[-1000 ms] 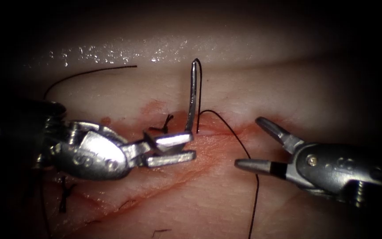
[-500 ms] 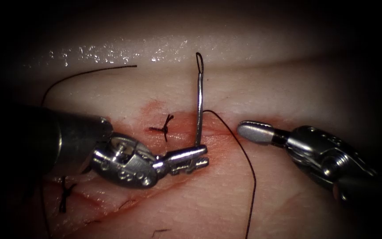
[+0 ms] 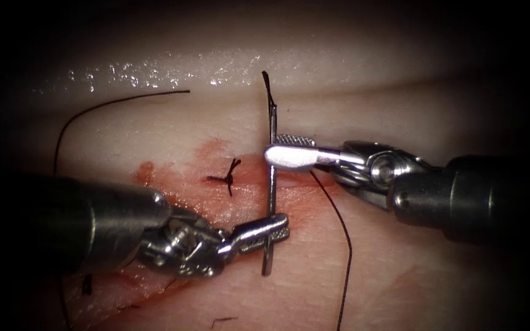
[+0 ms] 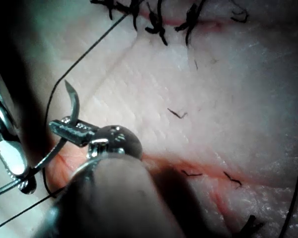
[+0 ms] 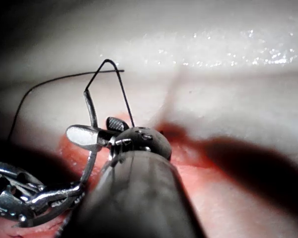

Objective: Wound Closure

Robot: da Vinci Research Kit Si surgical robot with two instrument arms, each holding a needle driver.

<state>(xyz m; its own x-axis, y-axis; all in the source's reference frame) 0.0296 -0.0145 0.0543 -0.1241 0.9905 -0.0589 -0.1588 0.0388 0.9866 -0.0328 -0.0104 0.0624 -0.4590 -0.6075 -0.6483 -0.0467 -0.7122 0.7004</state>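
My left tool comes in from the left and is shut on the curved needle a short way above its pointed end. The needle stands free of the tissue, over the cut, with its thread end uppermost. My right tool reaches in from the right, and its jaws stand slightly open, one on either side of the needle's upper shaft. Black thread trails from the needle down the right side of the cut. In the left wrist view the left tool grips the needle. The right wrist view has the right tool straddling the needle.
A knotted stitch sits on the cut just left of the needle, and another stitch lies low on the left. A loose thread end arcs over the pale tissue at the upper left. Red fluid stains the tissue around the cut.
The left tool closed on the needle and stayed in about the same place. The right tool shut, moved up and left to the needle's upper shaft, then parted its jaws around it.
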